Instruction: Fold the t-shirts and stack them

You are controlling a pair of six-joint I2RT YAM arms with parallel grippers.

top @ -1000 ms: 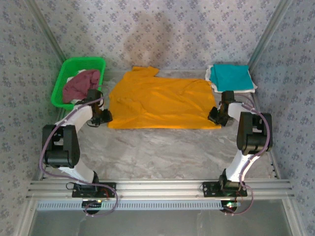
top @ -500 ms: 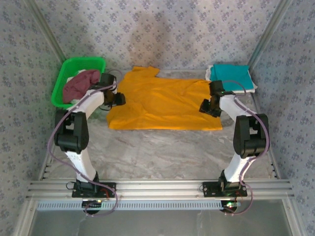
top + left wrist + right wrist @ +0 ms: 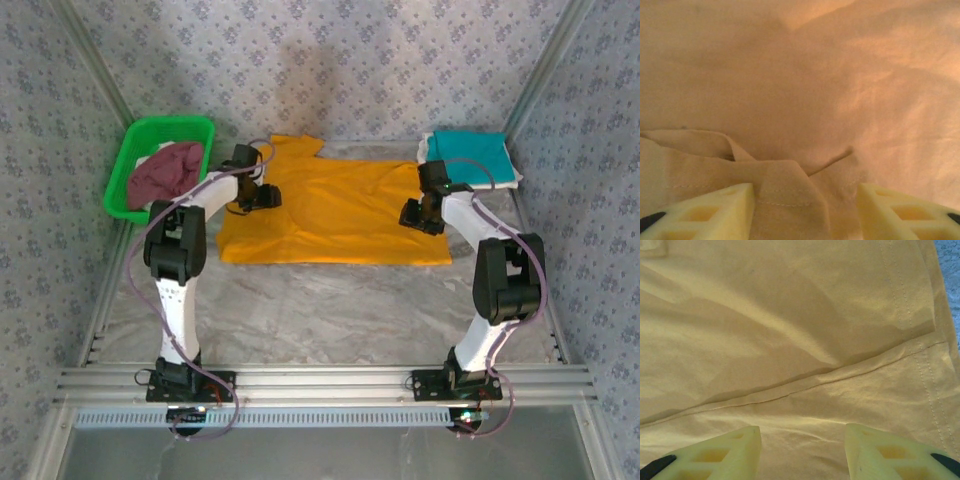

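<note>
Left gripper [image 3: 270, 197], fingers spread, straddles a rumpled hem at the frame-left edge of the orange tee [image 3: 330, 215], which lies flat mid-frame, while right gripper [image 3: 408, 215], also spread, is over its frame-right side.

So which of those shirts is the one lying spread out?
The big orange-yellow t-shirt in the middle; the teal one is folded at far right, the maroon one bunched in the green basket.
</note>
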